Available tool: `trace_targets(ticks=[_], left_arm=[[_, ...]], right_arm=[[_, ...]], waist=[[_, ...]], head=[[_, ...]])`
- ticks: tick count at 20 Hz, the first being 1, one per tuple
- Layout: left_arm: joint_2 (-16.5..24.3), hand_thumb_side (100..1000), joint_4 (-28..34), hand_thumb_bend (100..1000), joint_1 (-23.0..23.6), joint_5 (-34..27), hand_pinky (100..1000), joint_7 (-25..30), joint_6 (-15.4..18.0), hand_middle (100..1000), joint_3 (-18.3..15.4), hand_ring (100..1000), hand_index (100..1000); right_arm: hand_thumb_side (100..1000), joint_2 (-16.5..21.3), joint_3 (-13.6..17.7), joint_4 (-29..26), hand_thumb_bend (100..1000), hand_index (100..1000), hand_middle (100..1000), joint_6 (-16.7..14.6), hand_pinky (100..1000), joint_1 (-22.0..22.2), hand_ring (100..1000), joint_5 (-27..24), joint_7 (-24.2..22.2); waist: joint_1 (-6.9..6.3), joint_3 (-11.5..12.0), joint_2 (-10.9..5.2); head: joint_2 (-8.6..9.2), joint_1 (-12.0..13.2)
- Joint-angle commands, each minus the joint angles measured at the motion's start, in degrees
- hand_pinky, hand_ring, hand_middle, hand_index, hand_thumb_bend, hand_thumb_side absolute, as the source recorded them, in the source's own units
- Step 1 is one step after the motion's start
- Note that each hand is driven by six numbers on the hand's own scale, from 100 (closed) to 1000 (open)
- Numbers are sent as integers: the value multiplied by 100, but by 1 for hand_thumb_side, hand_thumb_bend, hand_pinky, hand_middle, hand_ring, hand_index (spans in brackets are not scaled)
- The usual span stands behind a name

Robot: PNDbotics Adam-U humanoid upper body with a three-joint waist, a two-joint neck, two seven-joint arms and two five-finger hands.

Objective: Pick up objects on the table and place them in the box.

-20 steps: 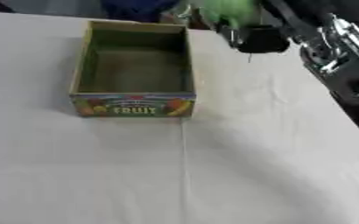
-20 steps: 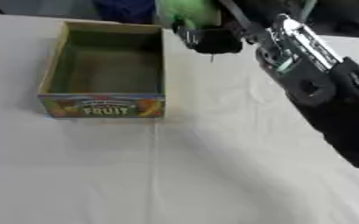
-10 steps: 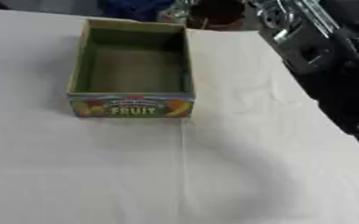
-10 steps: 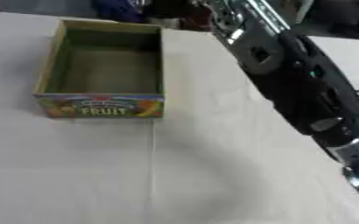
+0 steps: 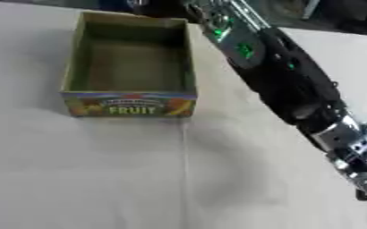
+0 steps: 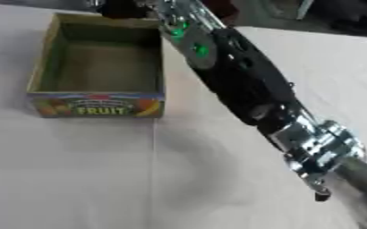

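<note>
My right arm (image 5: 288,89) stretches toward half past ten past the open FRUIT box (image 5: 130,71) on the white desk (image 5: 85,179); I cannot tell how its hand, at the top edge, is set.

The right arm (image 6: 241,85) runs up past the far rim of the fruit box (image 5: 128,71); its robot hand is cut off by the top edge. The arm's lower end is blurred.
</note>
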State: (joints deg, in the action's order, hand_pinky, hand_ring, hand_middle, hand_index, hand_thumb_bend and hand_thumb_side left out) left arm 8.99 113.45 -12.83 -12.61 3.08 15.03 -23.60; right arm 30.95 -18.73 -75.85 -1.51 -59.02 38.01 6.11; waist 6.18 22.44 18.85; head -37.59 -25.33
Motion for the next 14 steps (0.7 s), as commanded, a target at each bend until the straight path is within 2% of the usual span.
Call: trace_targets(ticks=[1, 5, 9, 13, 14], left_arm=[[122, 768, 114, 100, -89, -40, 439, 43, 7, 457, 12, 427, 587], [117, 769, 114, 100, -127, -54, 440, 45, -8, 457, 9, 428, 588], [103, 768, 114, 100, -174, -78, 440, 44, -9, 457, 10, 428, 587], [90, 769, 114, 100, -213, -95, 440, 50, -16, 457, 14, 428, 587], [88, 769, 114, 100, -230, -104, 440, 49, -17, 457, 15, 428, 588]], right_arm=[[527, -63, 22, 202, 100, 612, 387, -81, 655, -158, 653, 247, 44], [539, -212, -21, 461, 100, 621, 411, -221, 660, -160, 664, 597, 9], [519, -406, -29, 820, 100, 618, 425, -348, 652, -167, 669, 1204, 88], [554, -539, -24, 1164, 100, 625, 443, -466, 654, -187, 677, 1836, 154], [580, -559, -36, 1248, 100, 646, 474, -504, 668, -188, 701, 1991, 94]], waist=[[-17, 28, -87], [14, 60, -68], [24, 130, -33], [36, 177, -2], [36, 189, 2]], head=[[102, -119], [160, -155], [186, -211], [186, -275], [187, -286]])
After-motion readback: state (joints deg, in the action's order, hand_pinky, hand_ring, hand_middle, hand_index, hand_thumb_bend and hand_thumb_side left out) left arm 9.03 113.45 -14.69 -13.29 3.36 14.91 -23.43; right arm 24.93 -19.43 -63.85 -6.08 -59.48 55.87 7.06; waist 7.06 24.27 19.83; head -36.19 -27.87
